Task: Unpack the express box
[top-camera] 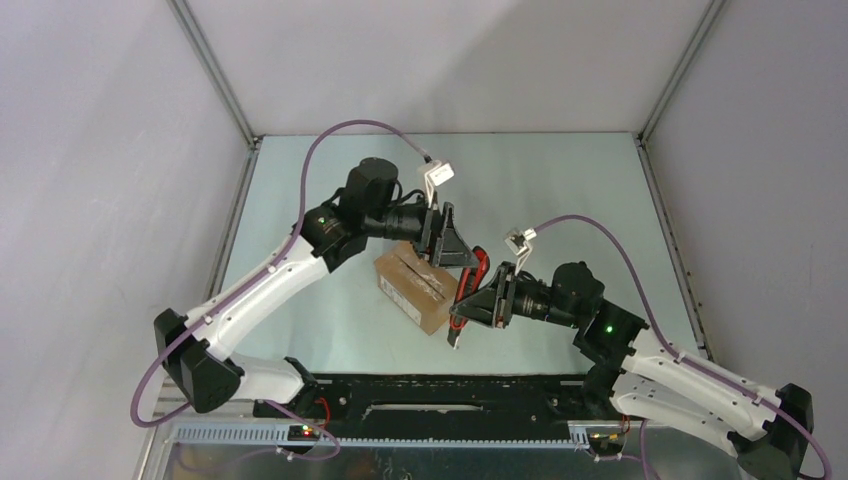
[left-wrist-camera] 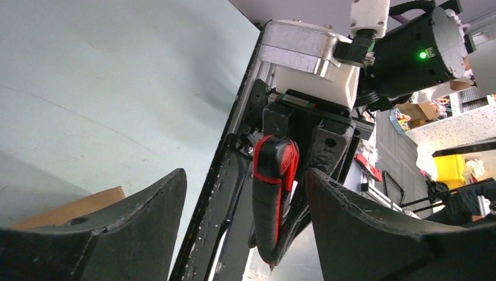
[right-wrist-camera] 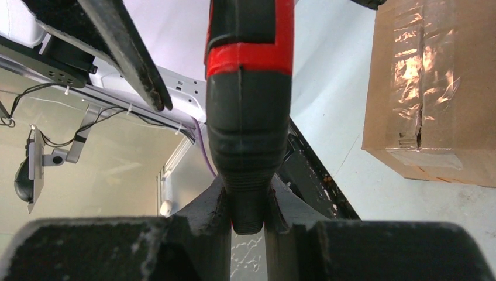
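nearest: right fingers (right-wrist-camera: 205, 234) clamped tight on the knife (right-wrist-camera: 248, 117), red-and-black handle, held just beside the box on its right-arm side. Reads as the cutter held up in the air, its end at the left fingers. The blade is out.

box (top-camera: 415, 285) lies flat mid-counter (top-camera: 560, 190) between the two arms, flaps down, clear tape (right-wrist-camera: 418, 76) along the top. Can't tell whether the tape is slit through.

furthest: left fingers (left-wrist-camera: 146, 216) spread wide, holding nothing, up beside the knife's handle end. The tips don't touch cardboard. My guess is they're placed to take hold of the knife's handle.

risk: an unpinned box slides under the blade.
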`<action>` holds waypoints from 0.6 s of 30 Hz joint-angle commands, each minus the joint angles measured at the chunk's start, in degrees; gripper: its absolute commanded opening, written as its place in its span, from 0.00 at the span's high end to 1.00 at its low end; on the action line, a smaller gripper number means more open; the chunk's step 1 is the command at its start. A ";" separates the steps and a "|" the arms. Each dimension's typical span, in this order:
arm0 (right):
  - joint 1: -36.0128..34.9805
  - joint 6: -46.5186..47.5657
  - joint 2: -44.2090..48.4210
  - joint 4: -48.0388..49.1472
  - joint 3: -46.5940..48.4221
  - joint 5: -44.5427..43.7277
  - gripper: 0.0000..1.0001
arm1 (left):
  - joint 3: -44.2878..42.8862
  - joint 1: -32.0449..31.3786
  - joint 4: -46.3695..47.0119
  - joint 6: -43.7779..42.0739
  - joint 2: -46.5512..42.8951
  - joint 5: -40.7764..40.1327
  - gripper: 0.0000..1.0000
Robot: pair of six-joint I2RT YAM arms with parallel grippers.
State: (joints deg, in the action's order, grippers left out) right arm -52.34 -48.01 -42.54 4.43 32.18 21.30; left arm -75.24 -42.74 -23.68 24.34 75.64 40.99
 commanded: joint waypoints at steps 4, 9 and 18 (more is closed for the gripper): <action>-0.08 0.33 -0.70 3.31 2.88 2.41 1.00 | 0.25 -1.38 8.69 4.27 0.35 6.85 0.26; 0.21 -0.01 -1.59 4.62 2.88 3.50 1.00 | 3.36 -1.67 14.57 8.98 0.95 8.76 0.35; 0.89 0.01 -1.01 4.38 2.80 1.73 1.00 | 4.44 -2.52 15.01 11.94 0.74 2.73 1.00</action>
State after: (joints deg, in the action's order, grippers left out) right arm -52.03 -47.66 -44.12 6.13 32.32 24.16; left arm -72.34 -44.31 -10.98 34.63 77.36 46.72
